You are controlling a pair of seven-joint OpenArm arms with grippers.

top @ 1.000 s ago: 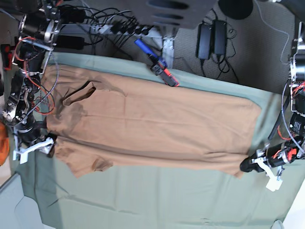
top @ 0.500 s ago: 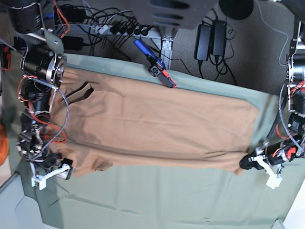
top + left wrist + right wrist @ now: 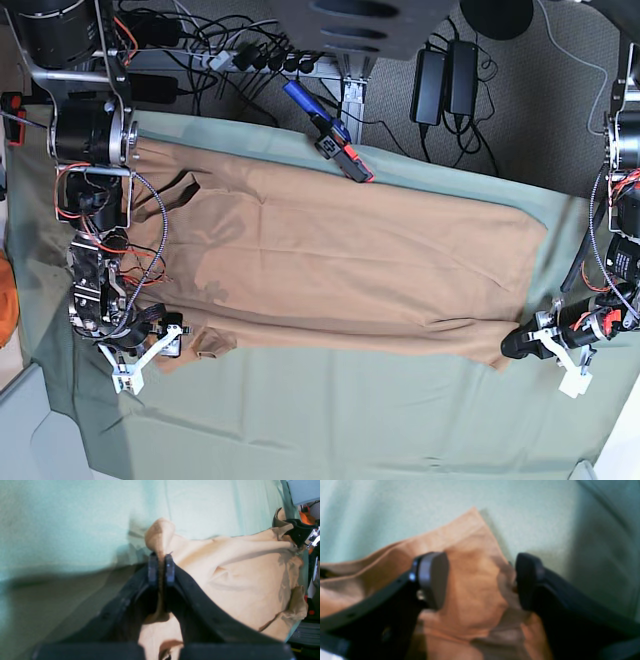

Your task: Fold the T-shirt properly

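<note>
The tan T-shirt (image 3: 330,260) lies spread flat across the table, neck opening at the left and hem at the right. In the base view my left gripper (image 3: 512,347) sits at the shirt's near right hem corner. The left wrist view shows it (image 3: 161,566) shut on a pinched fold of the tan fabric (image 3: 237,567). My right gripper (image 3: 165,340) is at the near left sleeve. In the right wrist view it (image 3: 480,580) is open, with the fingers (image 3: 433,577) standing on either side of a tan fabric corner (image 3: 472,580).
A sage-green cloth (image 3: 350,420) covers the table under the shirt. A blue and red tool (image 3: 330,135) lies at the back edge, with black power bricks (image 3: 445,80) and cables behind it. An orange object (image 3: 5,310) shows at the left edge.
My right arm has moved along the shirt's left side toward the front and now straddles the sleeve corner. My left gripper has stayed shut on the hem corner.
</note>
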